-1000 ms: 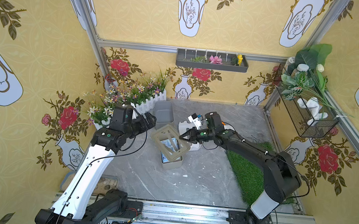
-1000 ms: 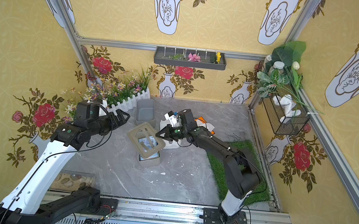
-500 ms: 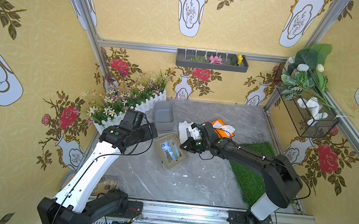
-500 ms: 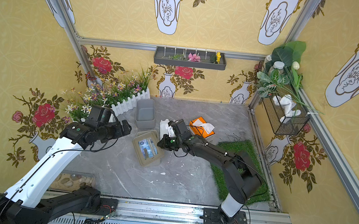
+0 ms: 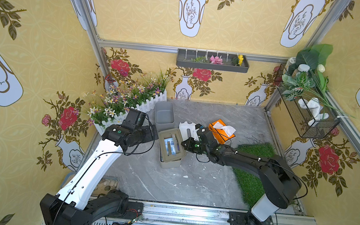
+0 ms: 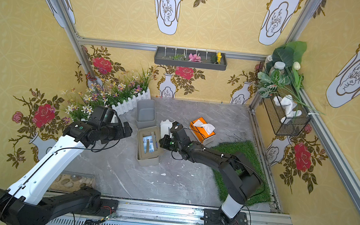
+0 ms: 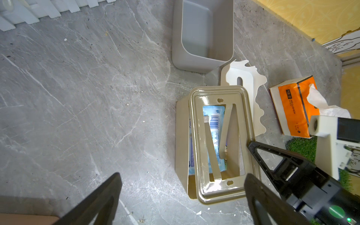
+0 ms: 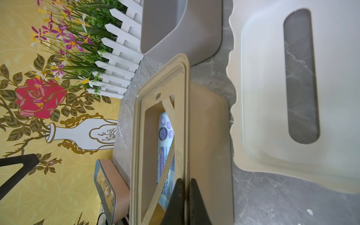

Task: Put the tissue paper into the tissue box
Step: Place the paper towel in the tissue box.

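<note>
Left wrist: left end effector (image 7: 182, 176) released; right end effector (image 7: 251, 145) grasping 1 tissue box (image 7: 245, 120).

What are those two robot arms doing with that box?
They are packing tissues. A blue tissue pack lies inside the tan tissue box. The right end effector is pinched shut on the rim of the box's frame lid, which sits crooked on top and is not pressed in flush. The left end effector hangs open beside the box, holding nothing.
</note>
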Robot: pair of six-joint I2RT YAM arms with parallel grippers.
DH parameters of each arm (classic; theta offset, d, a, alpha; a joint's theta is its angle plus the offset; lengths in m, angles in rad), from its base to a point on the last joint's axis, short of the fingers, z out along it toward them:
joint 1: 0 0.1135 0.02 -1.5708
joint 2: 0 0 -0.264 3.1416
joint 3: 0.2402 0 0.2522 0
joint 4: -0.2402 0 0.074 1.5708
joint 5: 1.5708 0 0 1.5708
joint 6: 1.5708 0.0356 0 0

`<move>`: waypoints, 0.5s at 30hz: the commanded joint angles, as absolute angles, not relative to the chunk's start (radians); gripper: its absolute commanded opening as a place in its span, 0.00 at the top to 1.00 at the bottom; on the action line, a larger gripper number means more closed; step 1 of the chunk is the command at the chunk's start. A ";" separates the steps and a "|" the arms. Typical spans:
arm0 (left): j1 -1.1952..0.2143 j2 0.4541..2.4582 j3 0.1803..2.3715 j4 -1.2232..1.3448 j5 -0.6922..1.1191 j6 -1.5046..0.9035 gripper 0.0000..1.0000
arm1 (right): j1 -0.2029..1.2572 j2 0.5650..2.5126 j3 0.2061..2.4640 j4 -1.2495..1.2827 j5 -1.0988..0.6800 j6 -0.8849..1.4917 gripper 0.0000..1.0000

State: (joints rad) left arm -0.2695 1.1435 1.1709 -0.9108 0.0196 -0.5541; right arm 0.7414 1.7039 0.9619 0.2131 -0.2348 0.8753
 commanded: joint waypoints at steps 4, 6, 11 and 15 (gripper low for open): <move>-0.275 1.154 1.172 -0.941 0.029 -0.537 0.00 | 0.760 1.734 0.967 0.315 -0.225 0.921 1.00; -0.278 1.156 1.170 -0.944 0.028 -0.537 0.00 | 0.760 1.739 0.955 0.329 -0.226 0.938 1.00; -0.298 1.165 1.164 -0.948 0.011 -0.543 0.00 | 0.768 1.717 0.942 0.305 -0.176 0.955 1.00; -0.309 1.181 1.158 -0.962 0.004 -0.539 0.01 | 0.796 1.689 0.936 0.257 -0.111 0.958 1.00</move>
State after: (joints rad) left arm -0.3042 1.1717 1.1656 -0.9459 0.0174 -0.5465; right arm 0.7822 1.7039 0.9405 0.3019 -0.1780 0.9463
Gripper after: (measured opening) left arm 0.994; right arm 0.089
